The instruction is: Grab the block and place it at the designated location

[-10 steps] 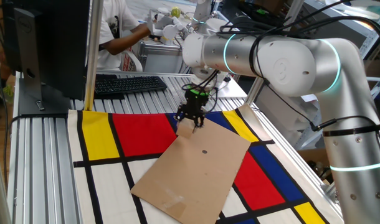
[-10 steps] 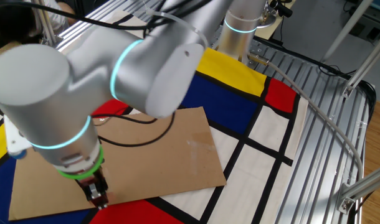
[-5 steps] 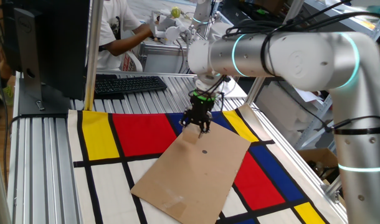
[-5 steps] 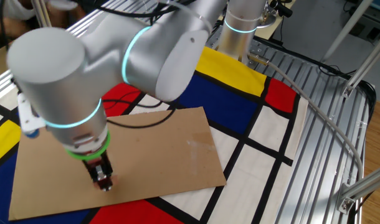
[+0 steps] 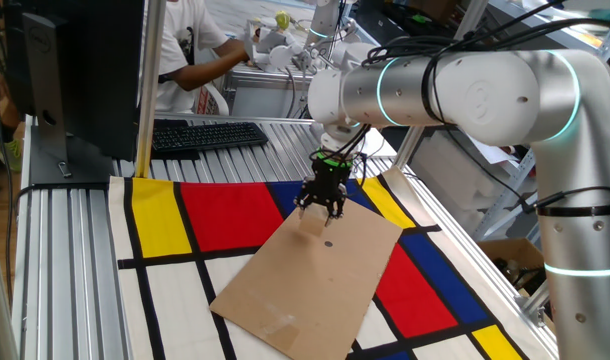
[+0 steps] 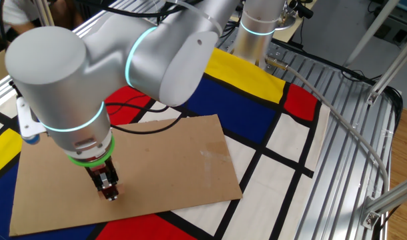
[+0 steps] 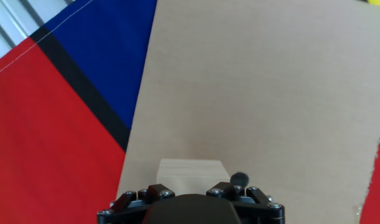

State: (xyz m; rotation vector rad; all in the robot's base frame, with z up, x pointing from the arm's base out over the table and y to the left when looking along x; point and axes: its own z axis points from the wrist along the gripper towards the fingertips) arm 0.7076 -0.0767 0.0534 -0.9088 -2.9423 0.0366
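Note:
The block [image 7: 190, 174] is a pale tan wooden cube; it shows in the hand view between my fingers, right at the bottom edge. My gripper [image 5: 322, 208] is shut on it and holds it low over the far part of the designated location, a flat brown cardboard rectangle [image 5: 315, 280]. The cardboard's dark dot [image 5: 328, 243] lies just in front of the gripper, and in the hand view the dot [image 7: 238, 178] sits right beside the block. In the other fixed view the gripper [image 6: 110, 193] is near the cardboard's [image 6: 163, 157] near edge; the block is hard to make out there.
The cardboard lies on a red, yellow, blue and white patterned mat [image 5: 225, 215]. A black keyboard [image 5: 205, 134] and a monitor [image 5: 75, 70] stand at the back left. A person [image 5: 200, 50] works behind the table. Aluminium rails [image 6: 350, 133] border the mat.
My gripper has moved with the block from the cardboard's far corner inward over the cardboard, to close beside the dark dot. It has stayed shut on the block.

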